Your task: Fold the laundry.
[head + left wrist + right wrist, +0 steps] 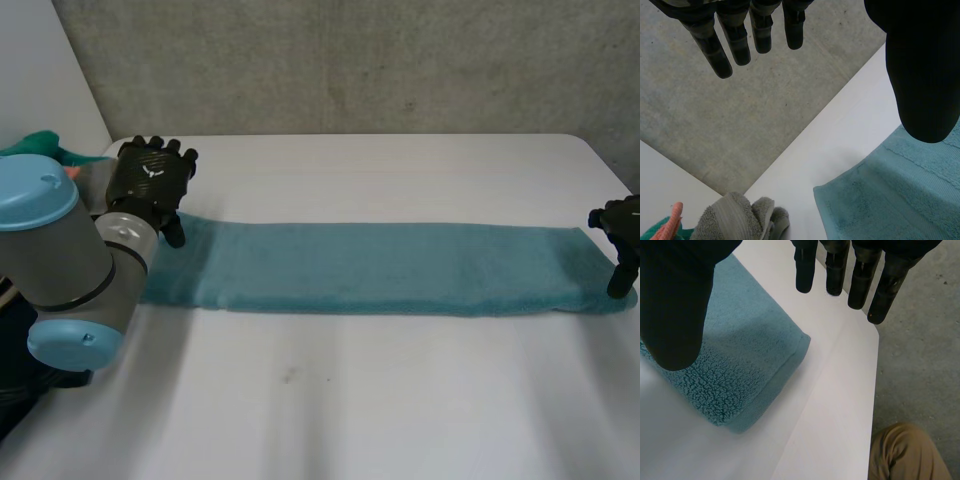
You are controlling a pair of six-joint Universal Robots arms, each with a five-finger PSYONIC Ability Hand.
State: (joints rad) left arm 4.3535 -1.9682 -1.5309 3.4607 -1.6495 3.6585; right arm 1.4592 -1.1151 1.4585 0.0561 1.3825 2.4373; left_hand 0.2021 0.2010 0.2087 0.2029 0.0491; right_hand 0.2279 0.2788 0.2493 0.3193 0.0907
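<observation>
I see folded teal towel [390,268]; left hand [150,178] at its 9 o'clock end, right hand [625,225] at 3 o'clock, both released.

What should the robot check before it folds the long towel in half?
1. Teal towel lying flat in one long strip: ok.
2. Left hand at the towel's left end, fingers straight: ok.
3. Right hand at the towel's right end, fingers straight: ok.
4. Either hand pinching the towel: not ok, neither grips it yet.
5. Grey towel apart from the teal towel's corner: ok.
6. Person's knee beside the table, off the towel: ok, but whether it is out of the right arm's way: cannot tell.
</observation>
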